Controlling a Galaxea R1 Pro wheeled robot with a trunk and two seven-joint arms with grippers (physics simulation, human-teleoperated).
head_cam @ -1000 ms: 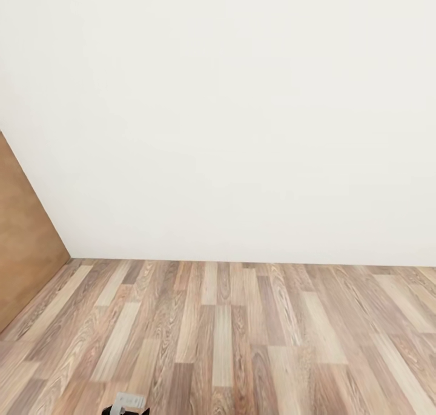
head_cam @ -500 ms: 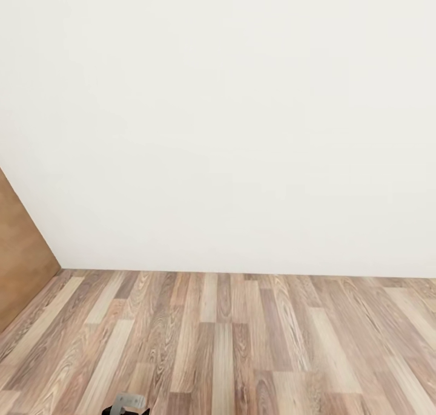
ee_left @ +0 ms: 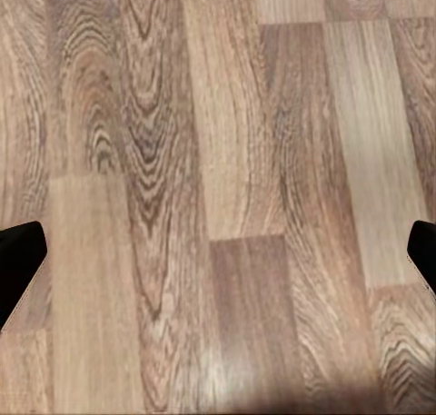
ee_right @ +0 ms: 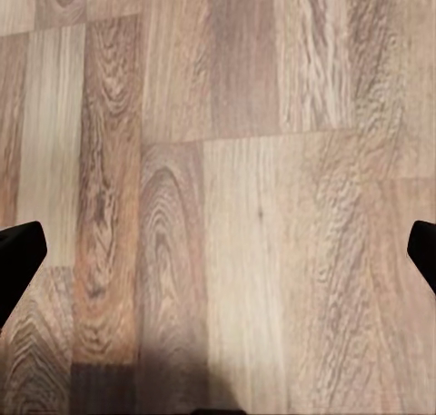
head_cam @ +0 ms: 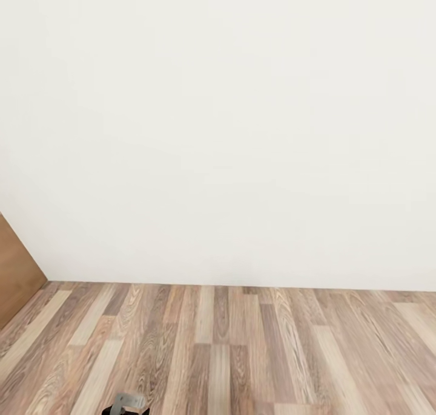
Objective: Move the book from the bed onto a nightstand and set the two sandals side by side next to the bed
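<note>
With only a white wall [head_cam: 218, 130], plank floor [head_cam: 242, 354] and a brown door [head_cam: 15, 270] beside the wall faced, both hands, left [ee_left: 218, 251] and right [ee_right: 218, 251], are held spread and empty over the floor, so a travel step is probably in hand, and the bed must next be found.

No legible text, label or number on wall [head_cam: 218, 130]; none on floor [head_cam: 242, 348]

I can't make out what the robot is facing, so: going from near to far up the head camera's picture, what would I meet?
A small dark bit of the robot's own body at the bottom edge → the wood-plank floor → the plain white wall. A brown door stands off to the left.
</note>
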